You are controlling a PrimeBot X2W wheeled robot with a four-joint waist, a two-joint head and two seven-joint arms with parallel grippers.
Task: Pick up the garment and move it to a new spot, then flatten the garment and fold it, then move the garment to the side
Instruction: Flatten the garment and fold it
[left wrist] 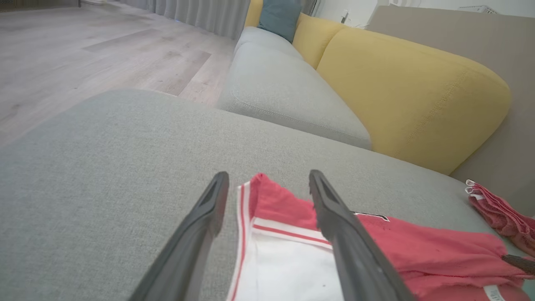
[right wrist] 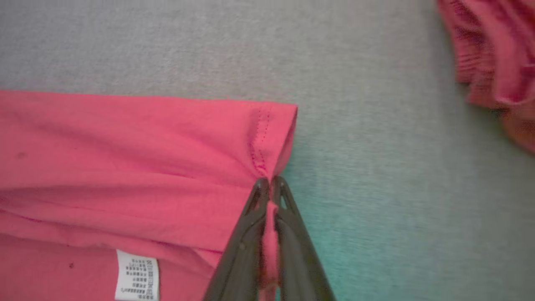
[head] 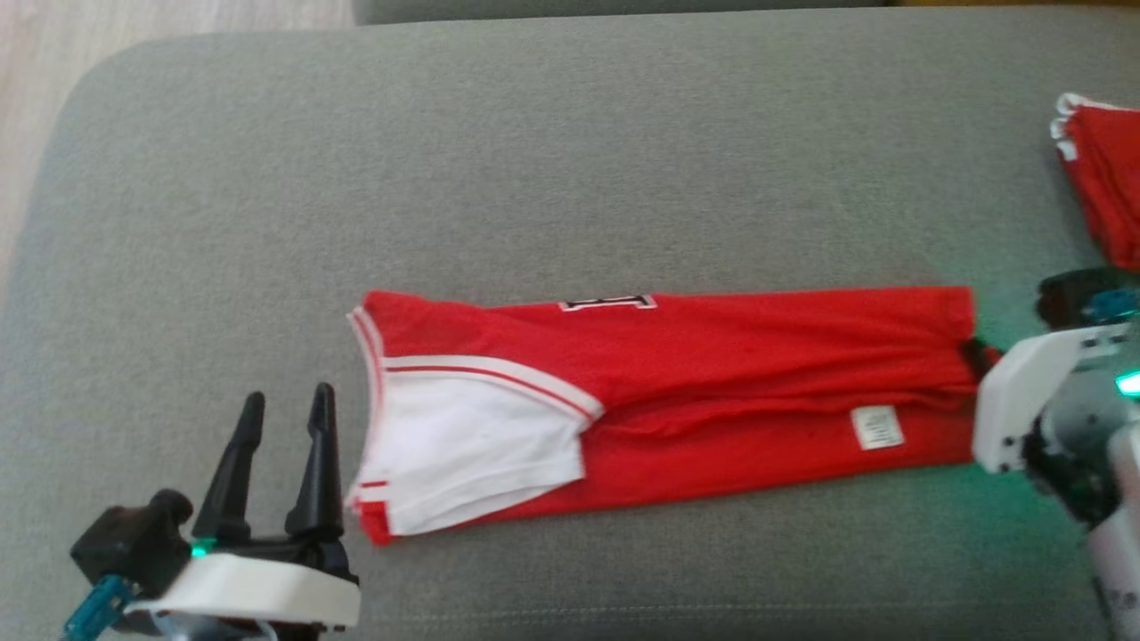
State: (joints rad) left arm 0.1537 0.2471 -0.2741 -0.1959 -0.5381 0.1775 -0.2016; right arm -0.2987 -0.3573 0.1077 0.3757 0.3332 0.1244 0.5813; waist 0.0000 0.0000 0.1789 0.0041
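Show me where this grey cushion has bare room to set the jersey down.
Widest free patch: the grey cushion between the red jersey and the cushion's back edge. Also free: the corner left of the left gripper. Crowded: the right end, where the right gripper pinches the hem near a second red garment.

Red garment (head: 712, 374) with white panel, a long folded strip flat on the grey cushion (head: 534, 133)

Matt red-and-white cloth garment (head: 712, 374) on coarse-woven grey fabric cushion (head: 534, 160); matt black plastic left pincer (head: 289, 393)
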